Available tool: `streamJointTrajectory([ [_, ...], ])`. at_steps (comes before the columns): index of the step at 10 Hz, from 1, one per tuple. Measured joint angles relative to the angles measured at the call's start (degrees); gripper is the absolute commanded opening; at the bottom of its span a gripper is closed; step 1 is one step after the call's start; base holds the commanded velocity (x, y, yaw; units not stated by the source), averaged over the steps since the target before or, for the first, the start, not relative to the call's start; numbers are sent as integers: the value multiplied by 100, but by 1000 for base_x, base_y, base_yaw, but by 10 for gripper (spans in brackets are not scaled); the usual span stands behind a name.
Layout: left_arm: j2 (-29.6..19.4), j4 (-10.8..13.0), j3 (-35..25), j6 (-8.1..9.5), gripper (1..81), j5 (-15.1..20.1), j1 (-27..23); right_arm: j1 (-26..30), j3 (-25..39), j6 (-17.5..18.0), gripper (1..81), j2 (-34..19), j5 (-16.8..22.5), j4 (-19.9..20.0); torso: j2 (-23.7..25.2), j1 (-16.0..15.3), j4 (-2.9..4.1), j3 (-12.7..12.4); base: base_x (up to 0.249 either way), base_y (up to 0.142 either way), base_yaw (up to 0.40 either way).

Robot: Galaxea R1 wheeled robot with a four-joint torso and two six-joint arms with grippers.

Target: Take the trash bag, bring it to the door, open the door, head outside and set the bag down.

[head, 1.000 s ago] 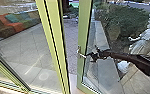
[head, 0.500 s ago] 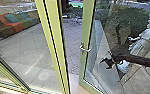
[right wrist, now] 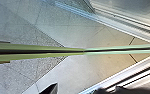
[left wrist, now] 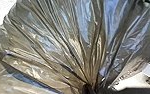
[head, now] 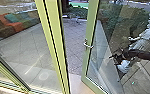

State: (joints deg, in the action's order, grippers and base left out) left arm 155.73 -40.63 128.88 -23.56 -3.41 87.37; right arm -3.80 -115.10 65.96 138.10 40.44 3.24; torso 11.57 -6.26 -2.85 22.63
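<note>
Trash bag [left wrist: 66,37] hangs from the left hand [left wrist: 91,88], its gathered neck held at the grip and its body just beyond, touching; how far it lies from the door [head: 90,32], I cannot tell. The bag's neck points to the hand, and the body fans out away from it, pleats spreading from that pinched end; its full long axis is not clear. It looks thin and glossy, grey-brown and smoky, partly see-through, with sharp creases and bluish glints. The door stands open, its long axis upright, a glass pane in a green frame with a pale metal handle [head: 88,45]. Beside the door, across a gap, is a green post [head: 53,32], with paving [head: 74,50] beyond. Over the door's pane is the right hand [head: 116,57], apart from the handle; whether it is wide or narrow, I cannot tell.
</note>
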Motion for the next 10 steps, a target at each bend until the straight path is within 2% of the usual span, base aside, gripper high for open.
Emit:
streamJointTrajectory([
  [5,2,9,0,-13,10,13,2,224,455,-21,811,-1095,-26,13,0,0,0,0,0,0,0],
  [10,2,20,0,-18,10,22,0,367,736,110,811,-1910,-50,85,0,-2,0,0,0,0,0],
])
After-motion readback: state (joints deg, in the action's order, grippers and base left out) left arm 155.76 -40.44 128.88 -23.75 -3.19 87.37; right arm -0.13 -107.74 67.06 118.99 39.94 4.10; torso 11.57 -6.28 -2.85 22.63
